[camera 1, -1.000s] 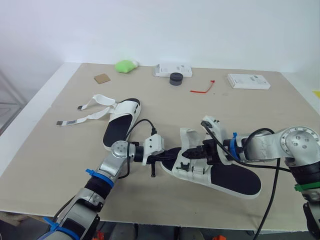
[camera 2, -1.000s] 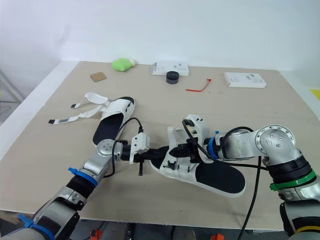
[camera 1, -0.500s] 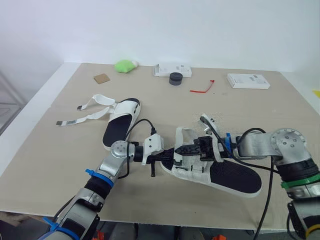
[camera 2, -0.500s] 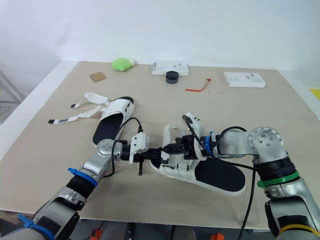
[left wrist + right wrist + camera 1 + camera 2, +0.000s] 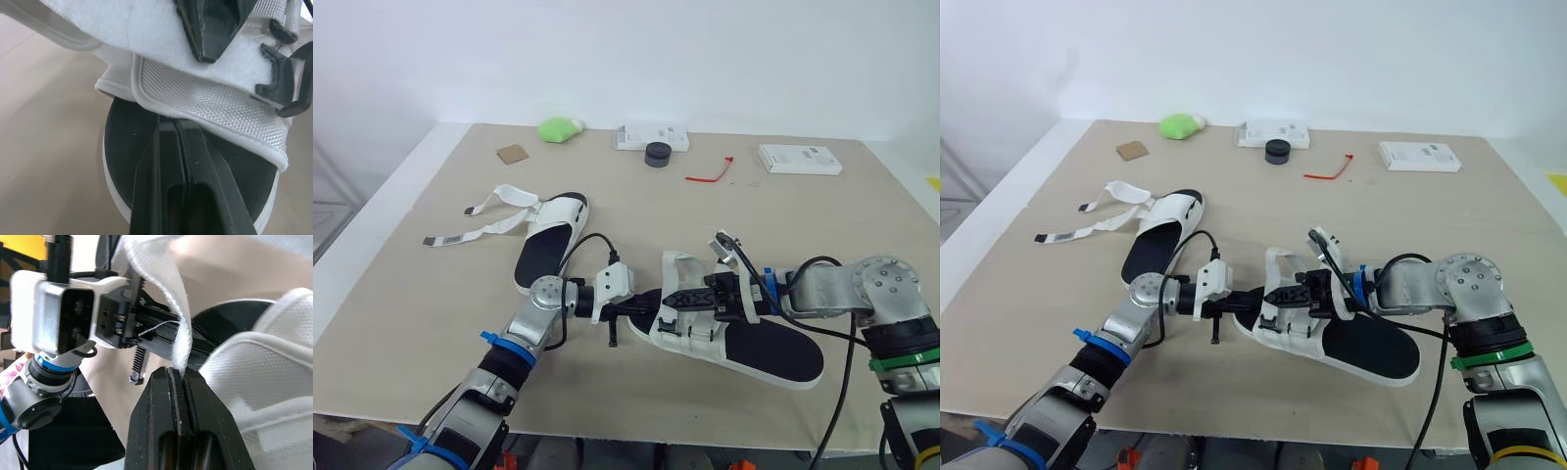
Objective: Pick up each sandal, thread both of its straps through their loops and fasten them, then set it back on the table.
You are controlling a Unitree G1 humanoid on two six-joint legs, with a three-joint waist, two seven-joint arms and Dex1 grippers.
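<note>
White mesh strap (image 5: 165, 297) pinched in my right gripper (image 5: 674, 297); left gripper (image 5: 644, 305), fingers together, braces black-soled sandal (image 5: 773, 348). Likely threading; next, aim for black plastic loop (image 5: 281, 93).

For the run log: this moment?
left end effector: shut at near sandal | right end effector: shut on strap | far sandal: unfastened

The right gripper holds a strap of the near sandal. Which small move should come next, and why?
Probably the right gripper, shut on the white strap, should carry its end toward a black loop on the sandal, because the loops look empty.
</note>
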